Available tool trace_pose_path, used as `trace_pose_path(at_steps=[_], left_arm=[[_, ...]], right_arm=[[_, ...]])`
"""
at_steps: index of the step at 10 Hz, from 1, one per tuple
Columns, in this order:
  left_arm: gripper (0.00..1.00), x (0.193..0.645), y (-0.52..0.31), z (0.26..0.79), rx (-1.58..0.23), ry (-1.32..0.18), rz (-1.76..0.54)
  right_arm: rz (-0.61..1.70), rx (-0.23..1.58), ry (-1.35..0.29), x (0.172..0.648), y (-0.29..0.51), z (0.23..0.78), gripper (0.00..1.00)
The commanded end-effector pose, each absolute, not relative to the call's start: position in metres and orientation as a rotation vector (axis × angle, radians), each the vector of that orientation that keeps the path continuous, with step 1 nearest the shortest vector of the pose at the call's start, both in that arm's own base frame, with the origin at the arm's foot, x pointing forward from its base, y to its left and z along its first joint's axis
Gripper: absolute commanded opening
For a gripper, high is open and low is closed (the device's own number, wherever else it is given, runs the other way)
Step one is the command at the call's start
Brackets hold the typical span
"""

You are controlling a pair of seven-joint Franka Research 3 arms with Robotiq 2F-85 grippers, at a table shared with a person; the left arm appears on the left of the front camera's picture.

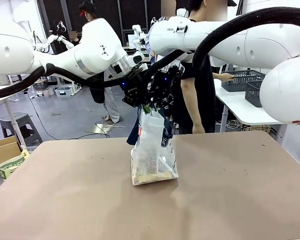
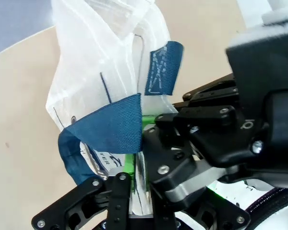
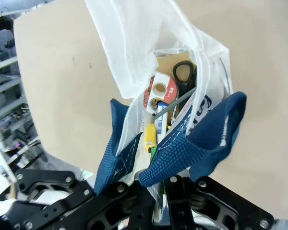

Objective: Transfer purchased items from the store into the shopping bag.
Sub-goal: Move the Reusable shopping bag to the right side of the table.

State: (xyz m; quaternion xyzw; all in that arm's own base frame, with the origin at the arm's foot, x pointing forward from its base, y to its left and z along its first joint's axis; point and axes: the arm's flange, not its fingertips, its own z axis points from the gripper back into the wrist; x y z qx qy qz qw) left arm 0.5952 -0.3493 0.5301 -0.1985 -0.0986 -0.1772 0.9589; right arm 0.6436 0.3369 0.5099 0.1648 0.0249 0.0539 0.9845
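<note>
The shopping bag (image 1: pixel 153 160) stands upright in the middle of the table, translucent white with navy strap handles. Both grippers meet at its top. My left gripper (image 1: pixel 138 97) has its fingers close together on a green item at the bag's mouth, seen in the left wrist view (image 2: pixel 137 194). My right gripper (image 1: pixel 163 97) is shut on a folded handle (image 3: pixel 182 143), its fingertips just below it (image 3: pixel 158 194). Down inside the bag lie purchased items: a red round pack (image 3: pixel 159 91), black-handled scissors (image 3: pixel 185 72) and a yellow piece (image 3: pixel 150 136).
A person (image 1: pixel 195 75) stands behind the table's far edge. Dark grey lattice baskets (image 1: pixel 242 80) sit on a white table at the back right. A cardboard box (image 1: pixel 4 150) and a stool (image 1: pixel 17 125) stand left of the tan table (image 1: pixel 230 195).
</note>
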Motion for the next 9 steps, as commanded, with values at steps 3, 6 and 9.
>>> trace_pose_path(at_steps=[3,6,9], left_arm=[[0.99,0.578,-0.347,0.55,-0.485,-0.232,-0.417],[1.0,0.571,-0.351,0.563,-0.52,-0.238,-0.449],[1.0,0.574,-0.362,0.558,-0.519,-0.145,-0.483]], right_arm=[[0.114,0.353,0.059,0.653,0.344,0.514,0.0],[0.113,0.352,0.061,0.655,0.344,0.513,0.0],[0.117,0.352,0.061,0.654,0.344,0.512,0.0]])
